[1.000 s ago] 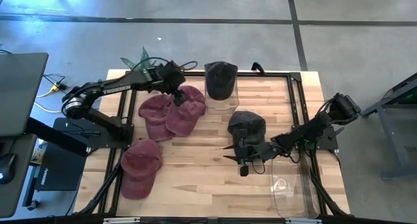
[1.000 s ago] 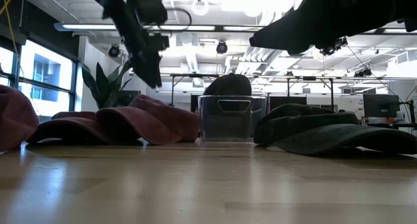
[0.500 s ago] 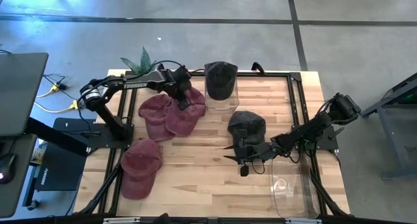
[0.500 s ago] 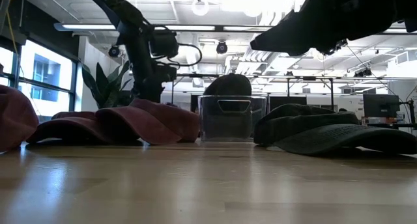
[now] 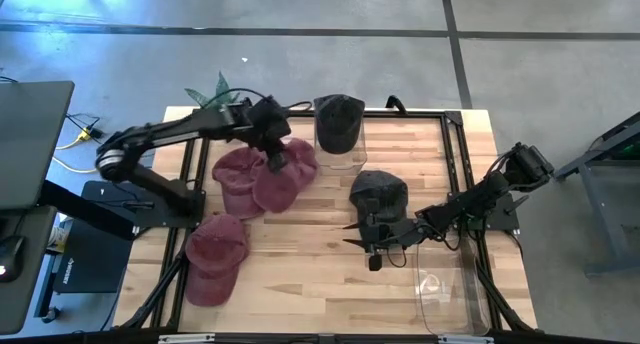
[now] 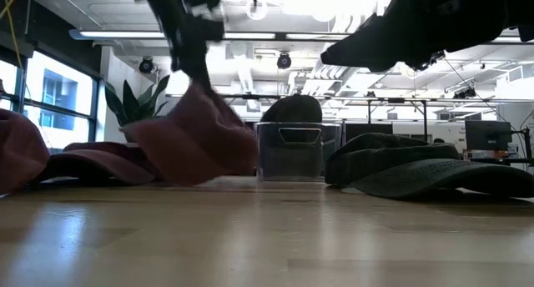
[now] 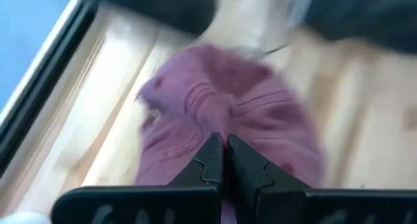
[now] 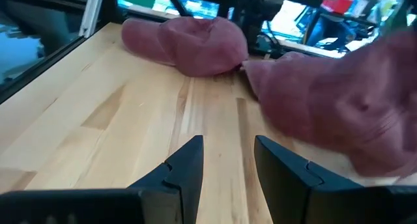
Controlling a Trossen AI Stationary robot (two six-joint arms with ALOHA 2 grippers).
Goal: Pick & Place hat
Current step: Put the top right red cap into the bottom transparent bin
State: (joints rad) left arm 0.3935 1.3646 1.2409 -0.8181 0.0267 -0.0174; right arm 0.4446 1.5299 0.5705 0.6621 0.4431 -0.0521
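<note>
The left pincer [image 5: 277, 156] is clamped on a maroon hat [image 5: 287, 172], lifting its crown off the table [image 5: 320, 274]; the right pincer [image 5: 362, 242] waits with fingers apart near a dark hat [image 5: 379, 192]

Wooden surface [image 5: 300, 274] in a workshop, with clutter around it.
A clear bin [image 5: 340, 152] stands at the far edge; a second clear bin [image 5: 450, 289] sits at the near right corner. A green plant [image 5: 215, 89] rises beyond the far left corner, and a yellow cable [image 5: 78, 136] trails across the grey floor [image 5: 300, 64].
</note>
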